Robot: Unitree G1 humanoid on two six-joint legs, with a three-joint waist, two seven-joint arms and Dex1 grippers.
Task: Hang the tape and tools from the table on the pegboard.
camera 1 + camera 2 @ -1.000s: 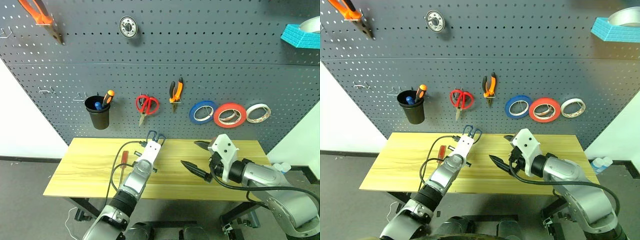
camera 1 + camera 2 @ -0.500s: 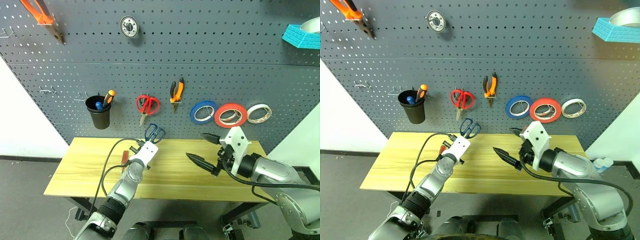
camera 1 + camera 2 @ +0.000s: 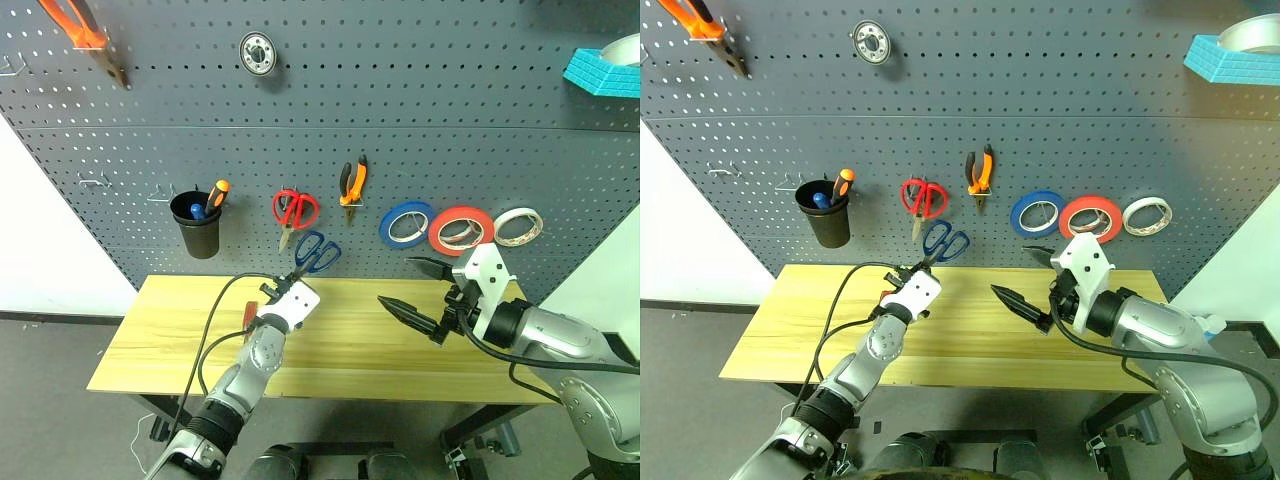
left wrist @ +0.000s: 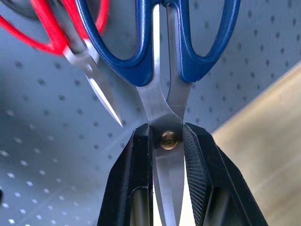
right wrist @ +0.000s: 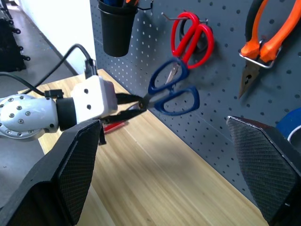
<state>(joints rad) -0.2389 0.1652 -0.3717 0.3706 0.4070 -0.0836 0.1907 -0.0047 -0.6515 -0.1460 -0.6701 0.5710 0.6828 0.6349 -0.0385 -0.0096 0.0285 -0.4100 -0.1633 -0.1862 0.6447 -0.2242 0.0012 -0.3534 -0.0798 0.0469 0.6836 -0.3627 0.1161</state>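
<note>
Two black fingers of left gripper [image 4: 168, 155] clamped at pivot of blue-handled scissors [image 3: 316, 252], loops toward pegboard [image 3: 450, 100]; right gripper [image 3: 421, 289] spread wide, holding nothing.

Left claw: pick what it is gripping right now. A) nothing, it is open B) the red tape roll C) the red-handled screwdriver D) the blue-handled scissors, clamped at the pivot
D. The left claw is shut on the blue-handled scissors at the pivot screw, handles raised toward the pegboard beside the hanging red scissors, while the screwdriver lies on the table.
</note>
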